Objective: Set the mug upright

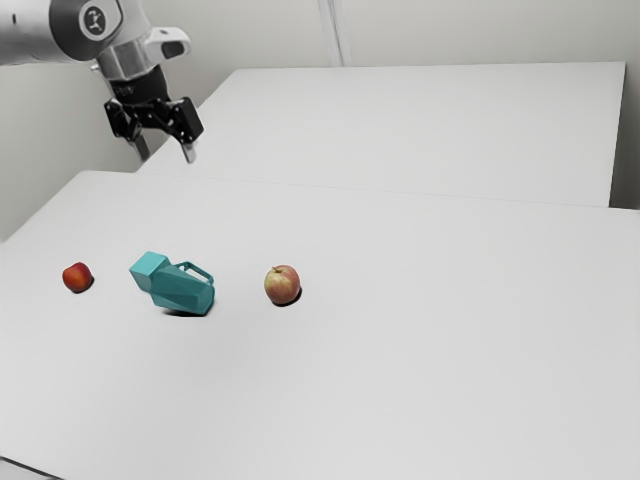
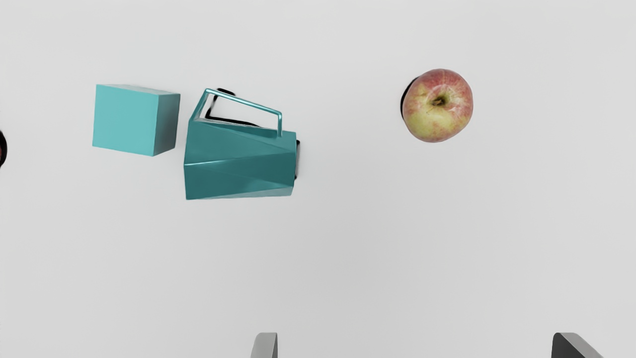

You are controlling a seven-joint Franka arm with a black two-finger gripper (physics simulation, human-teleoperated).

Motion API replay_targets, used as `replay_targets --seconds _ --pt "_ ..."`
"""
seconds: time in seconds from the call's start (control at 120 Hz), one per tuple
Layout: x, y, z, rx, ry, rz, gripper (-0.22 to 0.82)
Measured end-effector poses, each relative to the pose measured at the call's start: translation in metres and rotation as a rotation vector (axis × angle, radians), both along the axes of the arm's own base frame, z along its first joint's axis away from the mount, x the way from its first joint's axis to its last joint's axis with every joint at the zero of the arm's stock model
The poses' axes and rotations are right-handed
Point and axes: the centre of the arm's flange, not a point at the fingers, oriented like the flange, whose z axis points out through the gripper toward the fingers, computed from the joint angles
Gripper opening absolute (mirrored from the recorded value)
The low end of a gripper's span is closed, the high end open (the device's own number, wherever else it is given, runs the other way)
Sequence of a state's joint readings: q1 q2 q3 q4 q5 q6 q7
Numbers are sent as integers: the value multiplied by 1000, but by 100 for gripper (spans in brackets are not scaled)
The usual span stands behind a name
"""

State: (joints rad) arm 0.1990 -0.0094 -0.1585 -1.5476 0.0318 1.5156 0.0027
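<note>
With the tool open, straddle the toppled mug inside the desk's edges, avoiding the cube; turn gently.

mug: teal | block: turquoise | apple: red-yellow, mottled | small fruit: orange-red | table: pale grey | gripper: black

The place is looking like a robot lab or test room, though its exact kind is remaining hard to tell. A robot arm is hanging above a broad white table, a second white surface is lying behind it, and pale, plain walls are standing around them.
</note>
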Motion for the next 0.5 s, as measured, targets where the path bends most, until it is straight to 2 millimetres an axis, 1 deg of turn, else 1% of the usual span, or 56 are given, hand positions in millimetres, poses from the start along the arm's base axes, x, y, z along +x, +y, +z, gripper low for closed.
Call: replay_targets --seconds 0.133,0.267,0.325,0.442,0.5 --pt "2 3 1 4 -20 4 60" --pt "-3 1 4 8 -35 3 60" --pt "-9 -3 2 7 -38 -3 60" --pt "-13 -23 -4 -47 -32 -27 60" --pt "-12 -23 -15 -84 -10 -19 60"
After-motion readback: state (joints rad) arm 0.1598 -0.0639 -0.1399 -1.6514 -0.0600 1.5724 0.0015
